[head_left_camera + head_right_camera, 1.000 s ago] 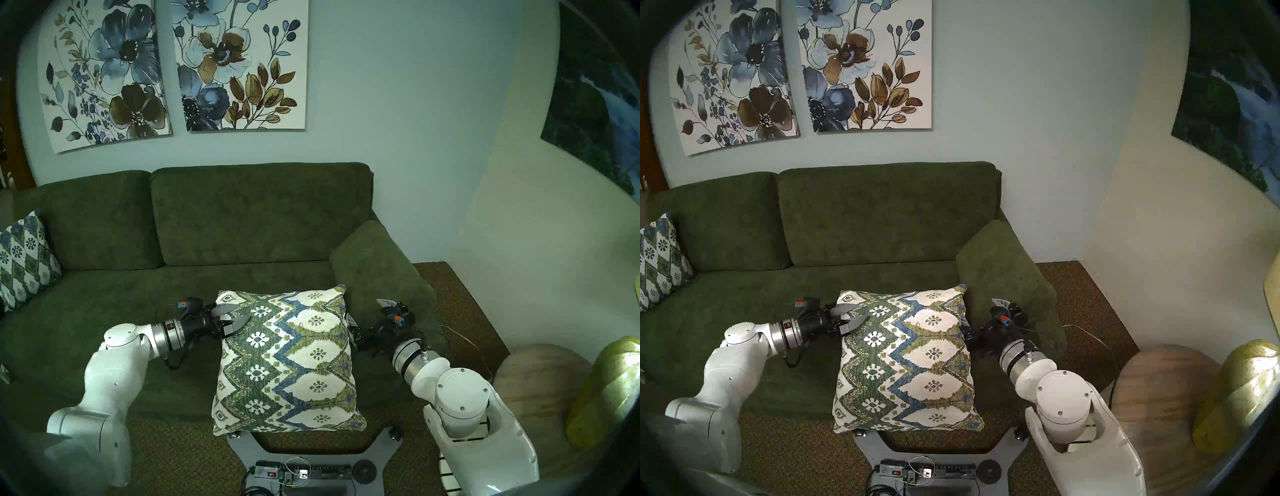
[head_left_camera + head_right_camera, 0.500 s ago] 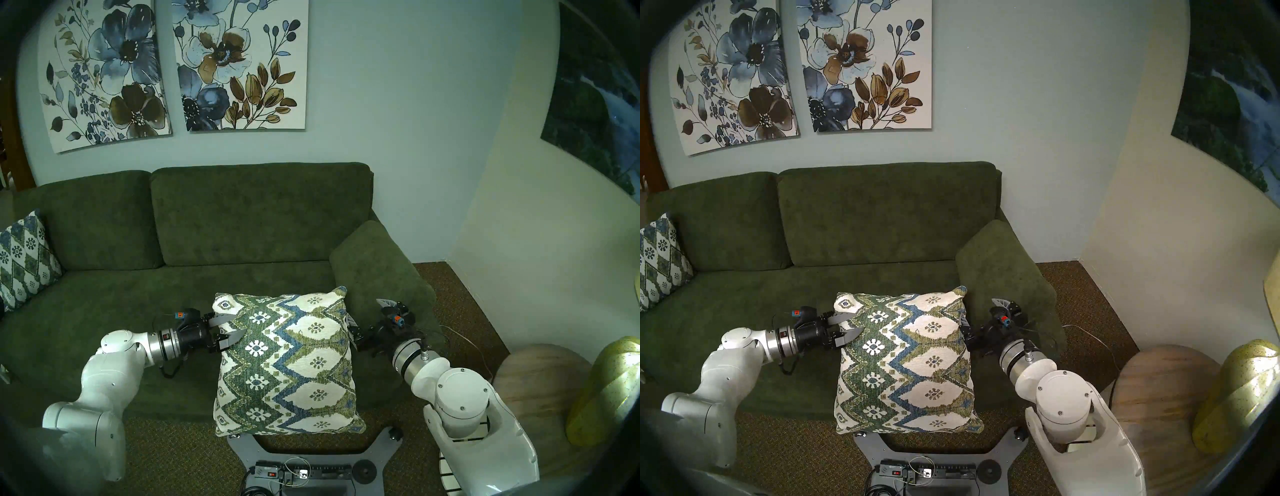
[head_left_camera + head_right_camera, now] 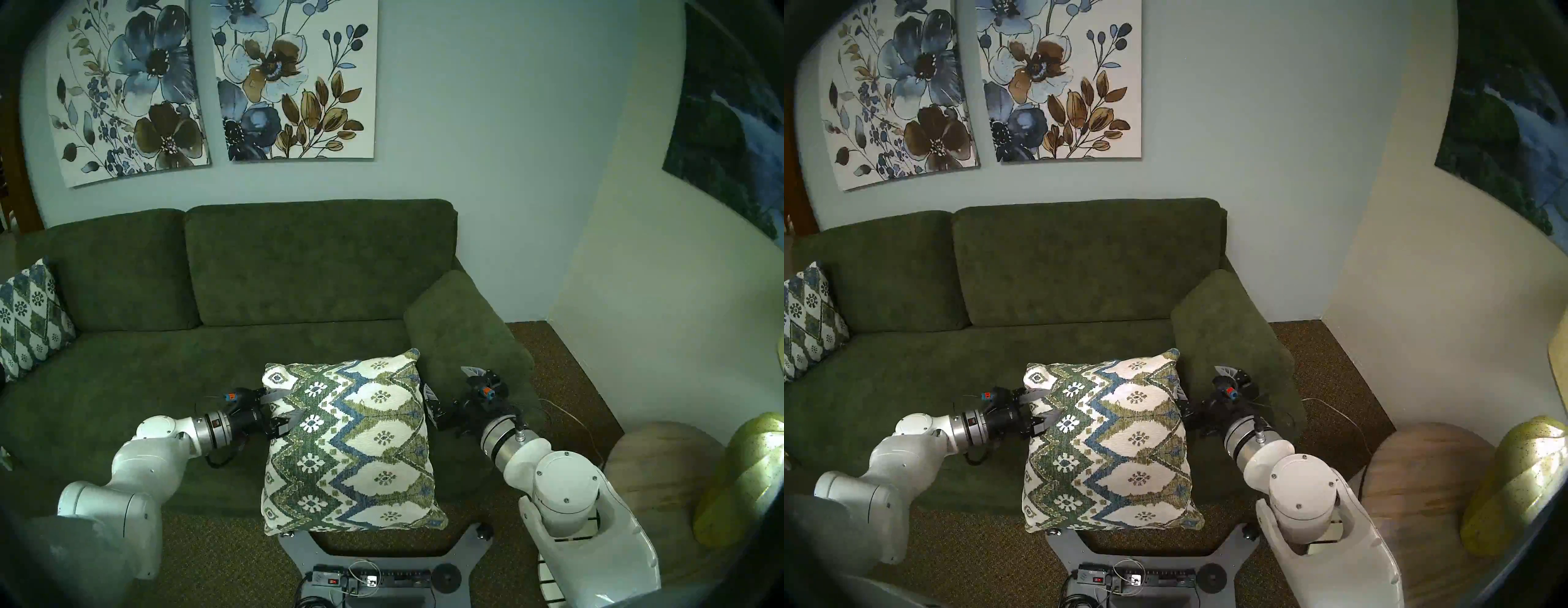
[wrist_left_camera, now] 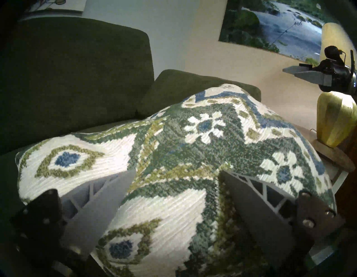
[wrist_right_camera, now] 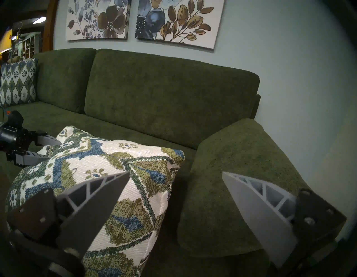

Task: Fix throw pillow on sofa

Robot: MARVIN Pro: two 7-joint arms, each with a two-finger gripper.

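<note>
Zigzag throw pillow, lower centre: flat, overhanging green sofa seat; both grippers spread, ungrasped; propping upright remains.

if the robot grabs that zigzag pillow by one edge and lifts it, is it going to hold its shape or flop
Probably sag somewhat. The throw pillow looks plump and soft, its top domed in the left wrist view, so an edge grip would likely pinch mostly fabric. The coarse weave should resist slipping on the left gripper fingers. It overhangs the sofa seat's front edge, so a push toward the robot might tip it off.

One sofa, two pillows (patterned), three wall pictures
</note>
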